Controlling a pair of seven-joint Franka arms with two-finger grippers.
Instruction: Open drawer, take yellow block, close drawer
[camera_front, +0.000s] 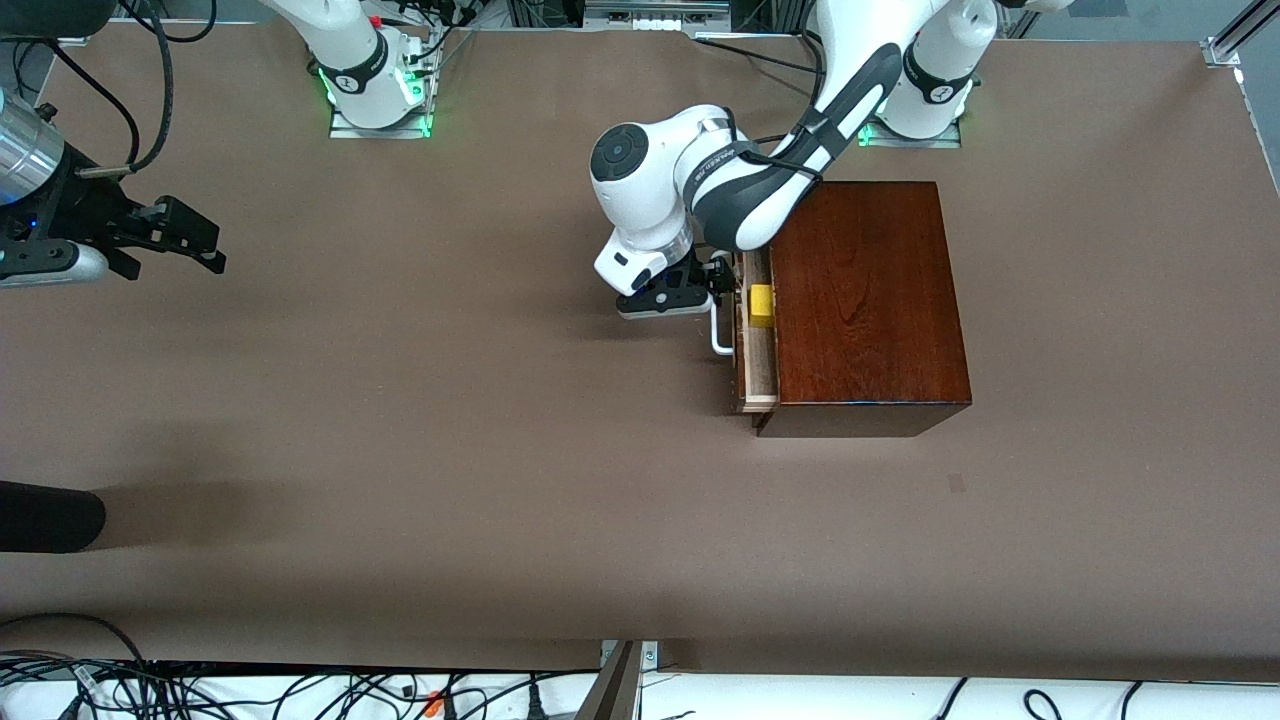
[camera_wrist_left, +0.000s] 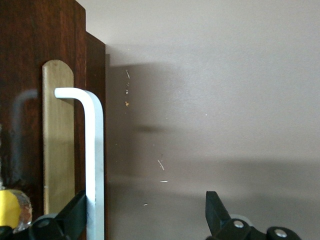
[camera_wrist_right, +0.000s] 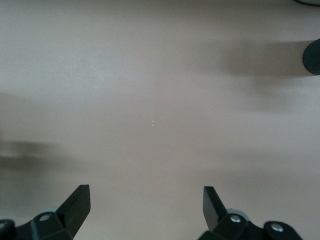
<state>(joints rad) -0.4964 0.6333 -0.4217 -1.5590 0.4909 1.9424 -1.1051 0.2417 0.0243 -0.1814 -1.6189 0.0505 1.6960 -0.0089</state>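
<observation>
The dark reddish-brown box (camera_front: 865, 300) stands toward the left arm's end of the table. Its drawer (camera_front: 757, 350) is pulled out a little, showing the pale tray. The yellow block (camera_front: 761, 305) lies in the tray and also shows at the edge of the left wrist view (camera_wrist_left: 9, 207). My left gripper (camera_front: 722, 280) is open at the white handle (camera_front: 720, 338). In the left wrist view (camera_wrist_left: 146, 202) the handle bar (camera_wrist_left: 94, 150) lies between the jaws, against one finger (camera_wrist_left: 75, 212). My right gripper (camera_front: 195, 240) waits open and empty over bare table at the right arm's end (camera_wrist_right: 146, 195).
A black rounded object (camera_front: 45, 515) juts in at the right arm's end, nearer the front camera. Cables (camera_front: 200, 690) run along the table's near edge. The brown tabletop (camera_front: 450, 400) stretches in front of the drawer.
</observation>
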